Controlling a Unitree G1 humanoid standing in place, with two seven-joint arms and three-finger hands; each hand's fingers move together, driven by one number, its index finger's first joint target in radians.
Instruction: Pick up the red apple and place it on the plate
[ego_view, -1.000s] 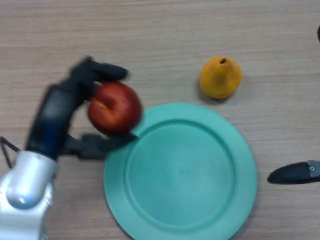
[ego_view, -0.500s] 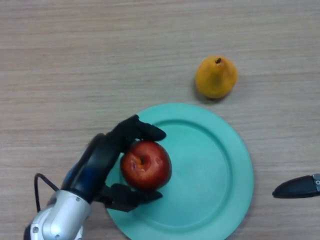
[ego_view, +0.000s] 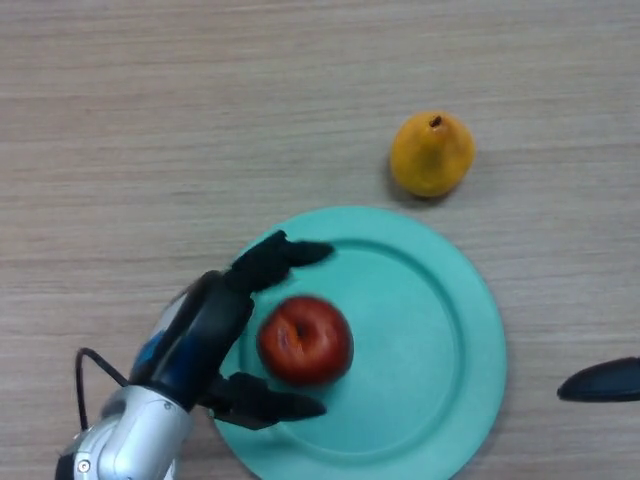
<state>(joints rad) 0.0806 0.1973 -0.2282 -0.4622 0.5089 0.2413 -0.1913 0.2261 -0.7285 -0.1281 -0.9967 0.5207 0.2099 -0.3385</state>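
Apple (ego_view: 305, 340) is set on the plate (ego_view: 440, 300), flanked by the released left hand (ego_view: 215, 325), and could be rolled off if nudged.

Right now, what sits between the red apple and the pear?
In the head view, only the teal plate, its floor and far rim, then a short strip of bare table, lies between the red apple and the pear.

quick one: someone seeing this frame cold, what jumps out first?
The shiny red apple sitting on the left part of the round teal plate, with the robot's black left hand spread around it, fingers apart from the fruit. Next, the yellow pear alone on the wooden table just beyond the plate. The right hand barely shows at the right edge.
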